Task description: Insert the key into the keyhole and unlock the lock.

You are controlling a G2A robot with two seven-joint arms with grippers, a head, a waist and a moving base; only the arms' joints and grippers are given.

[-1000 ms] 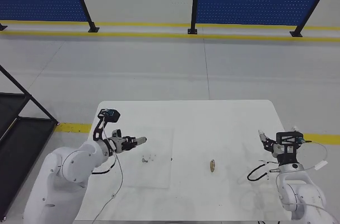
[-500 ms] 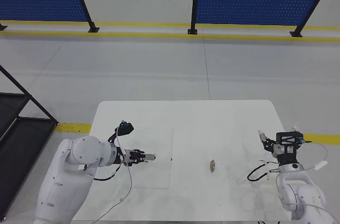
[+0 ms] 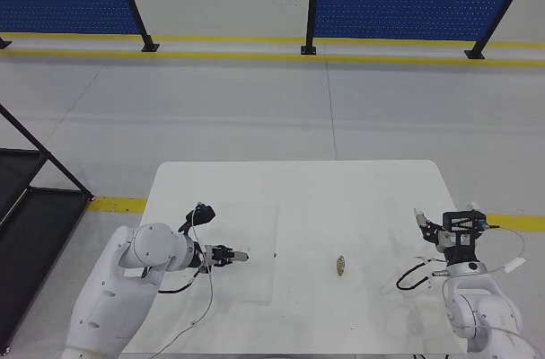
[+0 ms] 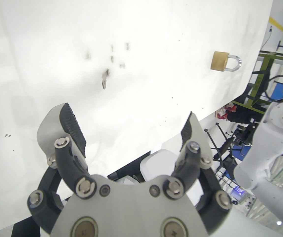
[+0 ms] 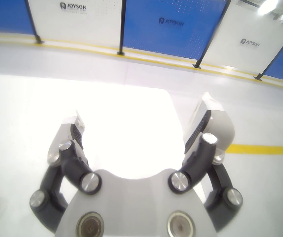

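a white table [image 3: 344,188] carries faint dark smudges [image 4: 111,55] scattered just beside the key [image 4: 104,80]; nothing lies between the key and the left gripper [image 4: 128,110]. the padlock [image 4: 220,61] lies flat well apart from the key, toward the robot's right, near the middle of the table [image 3: 340,264]. the key lies flat on the left part of the table, its long axis running away from the left gripper, the holed end nearer the fingers. the padlock's shackle faces the table edge nearest it. the left gripper hangs low over the table, fingers spread, holding nothing. the right gripper [image 5: 142,107] sits at the table's right edge, fingers also spread and bare.
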